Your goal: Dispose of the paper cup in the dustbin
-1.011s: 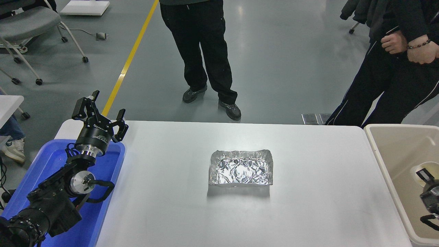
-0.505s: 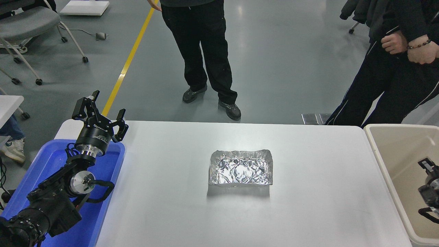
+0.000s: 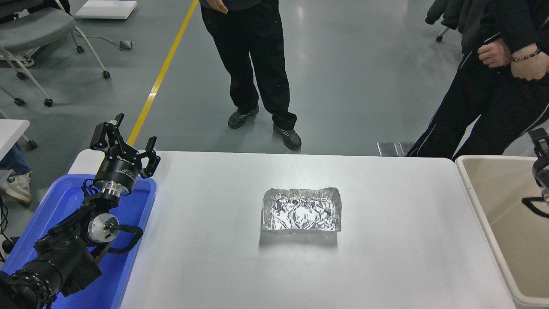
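Observation:
The beige dustbin [image 3: 502, 189] stands at the table's right end, partly cut off by the picture's edge. Its visible inner walls and floor show no paper cup; the cup is not in view anywhere. Only a black part of my right gripper [image 3: 541, 159] shows at the right edge, above the bin's far rim, and I cannot tell its state. My left gripper [image 3: 124, 137] is parked at the lower left above the blue tub, open and empty.
A crinkled silver foil tray [image 3: 302, 209] lies in the middle of the white table [image 3: 386, 257]. A bright blue tub [image 3: 64, 201] sits at the left end. Two people in dark trousers stand at the far side [image 3: 253, 64] and far right [image 3: 493, 98].
The right gripper has risen from inside the dustbin up to its far rim. A white round shape beneath it one second ago no longer shows. The left arm has not moved.

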You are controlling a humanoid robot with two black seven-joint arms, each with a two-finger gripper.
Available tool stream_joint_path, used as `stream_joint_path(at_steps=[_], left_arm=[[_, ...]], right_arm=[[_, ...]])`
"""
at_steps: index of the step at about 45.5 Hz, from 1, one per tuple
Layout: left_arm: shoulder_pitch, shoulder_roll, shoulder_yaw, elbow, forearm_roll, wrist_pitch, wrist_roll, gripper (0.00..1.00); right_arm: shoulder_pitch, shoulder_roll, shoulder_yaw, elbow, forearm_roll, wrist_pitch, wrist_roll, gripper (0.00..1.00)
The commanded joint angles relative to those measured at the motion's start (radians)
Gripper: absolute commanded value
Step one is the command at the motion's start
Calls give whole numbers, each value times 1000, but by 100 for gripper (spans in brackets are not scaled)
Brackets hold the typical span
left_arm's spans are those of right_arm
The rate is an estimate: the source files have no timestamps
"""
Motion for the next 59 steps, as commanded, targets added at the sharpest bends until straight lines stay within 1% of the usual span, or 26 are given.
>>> stream_joint_path(at_steps=[1, 8, 15, 23, 32, 40, 45, 53, 59], left_arm=[[0, 0, 0, 1, 0, 0, 0, 100], [0, 0, 0, 0, 0, 0, 0, 100], [0, 0, 0, 0, 0, 0, 0, 100], [0, 0, 0, 0, 0, 0, 0, 100], [0, 0, 0, 0, 0, 0, 0, 100], [0, 0, 0, 0, 0, 0, 0, 100], [0, 0, 0, 0, 0, 0, 0, 100], [0, 0, 0, 0, 0, 0, 0, 100], [0, 0, 0, 1, 0, 0, 0, 100]], right_arm=[[108, -120, 258, 255, 0, -1, 1, 99], [95, -139, 522, 372, 0, 7, 2, 99], [59, -137, 646, 467, 0, 31, 11, 99], [9, -128, 679, 507, 0, 36, 31, 99], [-92, -93, 706, 570, 0, 102, 134, 99], [-197, -33, 830, 576, 0, 132, 139, 99], [-269, 4, 861, 576, 0, 187, 151, 99], [-401, 65, 897, 571, -3, 267, 272, 99], [-465, 96, 897, 570, -3, 270, 304, 99]])
